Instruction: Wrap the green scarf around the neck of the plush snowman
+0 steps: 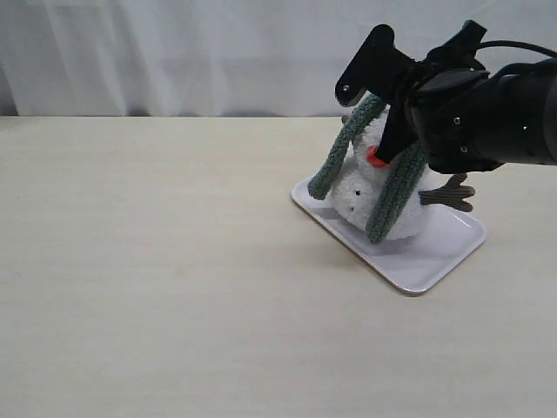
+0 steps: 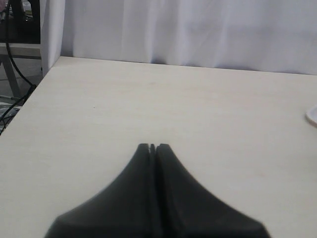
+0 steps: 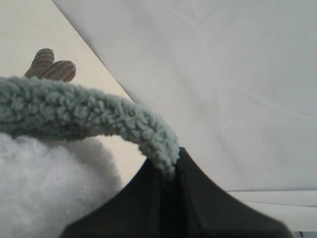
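Observation:
The plush snowman [image 1: 361, 196] leans on a white tray [image 1: 435, 261], its orange nose [image 1: 376, 157] and one brown twig arm [image 1: 448, 193] showing. The green scarf [image 1: 344, 152] is draped over it, one strand hanging down its left side and another [image 1: 393, 196] down its front. My right gripper [image 1: 355, 87] is above the snowman, shut on the scarf's upper part [image 3: 89, 114], which is pinched at the fingertips [image 3: 168, 166] over the white fluff [image 3: 44, 183]. The neck crease is hidden. My left gripper [image 2: 152, 146] is shut on nothing, over bare table, and is out of the exterior view.
A white curtain [image 1: 174, 52] runs behind the table's far edge. The tray's corner [image 2: 312, 116] shows in the left wrist view, and past the table's edge there stand a frame and cables [image 2: 15, 74].

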Tool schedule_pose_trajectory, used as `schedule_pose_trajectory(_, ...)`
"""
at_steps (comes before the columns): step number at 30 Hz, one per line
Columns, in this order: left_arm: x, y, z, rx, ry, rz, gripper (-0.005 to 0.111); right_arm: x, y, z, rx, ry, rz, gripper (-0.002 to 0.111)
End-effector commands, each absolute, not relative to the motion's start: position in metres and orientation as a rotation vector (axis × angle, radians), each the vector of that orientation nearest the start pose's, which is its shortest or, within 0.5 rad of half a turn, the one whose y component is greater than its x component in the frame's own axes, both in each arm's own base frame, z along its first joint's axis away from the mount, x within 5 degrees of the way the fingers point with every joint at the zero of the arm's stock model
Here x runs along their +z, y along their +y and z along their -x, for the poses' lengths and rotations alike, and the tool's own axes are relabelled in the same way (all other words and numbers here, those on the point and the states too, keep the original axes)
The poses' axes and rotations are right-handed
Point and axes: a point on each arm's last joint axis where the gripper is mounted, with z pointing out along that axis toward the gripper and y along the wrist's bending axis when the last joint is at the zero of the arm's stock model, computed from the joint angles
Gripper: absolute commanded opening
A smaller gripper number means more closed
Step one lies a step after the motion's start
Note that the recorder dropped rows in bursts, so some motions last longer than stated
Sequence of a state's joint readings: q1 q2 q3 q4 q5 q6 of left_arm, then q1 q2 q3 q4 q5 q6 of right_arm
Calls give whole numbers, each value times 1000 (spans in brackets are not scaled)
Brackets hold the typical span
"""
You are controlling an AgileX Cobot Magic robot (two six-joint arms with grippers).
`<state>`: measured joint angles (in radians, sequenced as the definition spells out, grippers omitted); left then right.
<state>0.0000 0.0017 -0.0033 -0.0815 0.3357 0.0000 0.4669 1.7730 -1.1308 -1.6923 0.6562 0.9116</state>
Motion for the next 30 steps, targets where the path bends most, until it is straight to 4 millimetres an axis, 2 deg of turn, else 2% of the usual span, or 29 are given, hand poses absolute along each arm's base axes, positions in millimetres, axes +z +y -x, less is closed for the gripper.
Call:
schedule_pose_trajectory(1,184,-2,-54,-79,1806,50,0,249,123,-370,-888,1834,866,4)
schedule_pose_trajectory(4,184,-2,-54,-79,1806,50,0,248,124,-370,-871,1833,877,8)
schedule_pose_trajectory(10,184,-2,-54,-79,1806,50,0,246,126,-369,-819,1866,866,34)
schedule_pose_trajectory(13,184,-2,-54,-79,1806,50,0,244,124,-368,-785,1915,782,44)
schedule_pose_trajectory(20,184,-2,-54,-79,1806,50,0,244,123,-366,-680,2032,635,45)
schedule_pose_trajectory(25,184,-2,-54,-79,1806,50,0,262,128,-372,-592,2093,525,45)
schedule_pose_trajectory(30,184,-2,-54,-79,1806,50,0,272,124,-373,-634,2142,472,44)
